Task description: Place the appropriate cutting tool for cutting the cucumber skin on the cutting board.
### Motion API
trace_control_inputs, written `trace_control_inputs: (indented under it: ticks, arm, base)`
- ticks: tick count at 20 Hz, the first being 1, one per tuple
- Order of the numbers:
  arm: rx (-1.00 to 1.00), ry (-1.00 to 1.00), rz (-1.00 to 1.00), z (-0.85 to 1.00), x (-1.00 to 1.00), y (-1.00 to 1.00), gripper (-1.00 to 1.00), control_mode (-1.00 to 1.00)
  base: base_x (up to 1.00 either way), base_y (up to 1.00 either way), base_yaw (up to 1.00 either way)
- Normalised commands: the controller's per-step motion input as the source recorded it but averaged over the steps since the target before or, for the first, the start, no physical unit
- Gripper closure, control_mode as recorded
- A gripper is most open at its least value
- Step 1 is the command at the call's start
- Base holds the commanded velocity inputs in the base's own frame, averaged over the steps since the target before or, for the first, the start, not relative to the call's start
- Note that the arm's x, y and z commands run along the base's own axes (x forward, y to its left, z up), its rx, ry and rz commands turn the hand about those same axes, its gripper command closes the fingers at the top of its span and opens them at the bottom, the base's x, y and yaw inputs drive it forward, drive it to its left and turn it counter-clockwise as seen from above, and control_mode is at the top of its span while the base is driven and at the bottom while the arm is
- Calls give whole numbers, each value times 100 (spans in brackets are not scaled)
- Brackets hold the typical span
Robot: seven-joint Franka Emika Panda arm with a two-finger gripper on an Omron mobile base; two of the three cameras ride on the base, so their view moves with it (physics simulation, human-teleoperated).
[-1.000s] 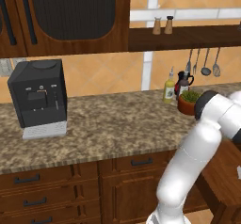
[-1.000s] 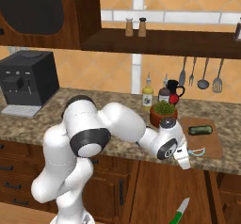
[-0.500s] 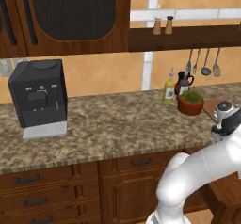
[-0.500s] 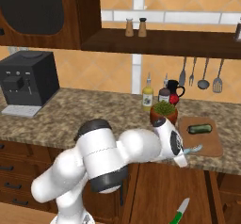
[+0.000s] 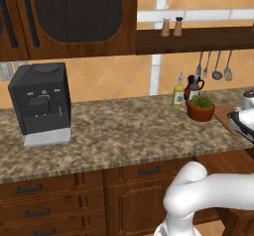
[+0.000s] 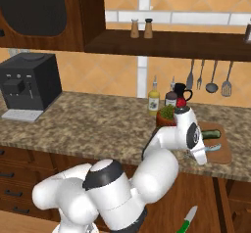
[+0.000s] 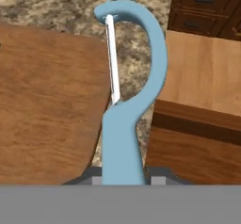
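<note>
In the last second the arm has swung the peeler (image 7: 123, 124), pinched by its handle in the jaws, up over the board's (image 6: 223, 154) edge at about 5 o'clock of the cucumber (image 6: 212, 134), so release looks near.

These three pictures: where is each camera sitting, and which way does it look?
Left base view: behind the arm's left, facing the counter; white arm at lower right.
Right base view: behind its right, facing the cutting board and cucumber; arm and end effector in front.
Hand view: on the hand, looking along the blue peeler over the board's edge; finger tips at bottom.
Both base views share the coffee machine and plant pot.
</note>
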Motion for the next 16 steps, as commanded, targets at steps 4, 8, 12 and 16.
trace_control_inputs:
  ticks: [4, 8, 12, 16]
  arm:
    - [20, 18, 0, 20, 41, -16, 100, -100]
    - [19, 3, 0, -25, 30, -4, 100, -100]
    - [13, 0, 0, -37, 52, 0, 100, -100]
    - [11, 0, 0, -55, 31, -20, 100, -100]
  base:
    - [0, 0, 0]
    - [0, 0, 0]
    - [0, 0, 0]
    - [0, 0, 0]
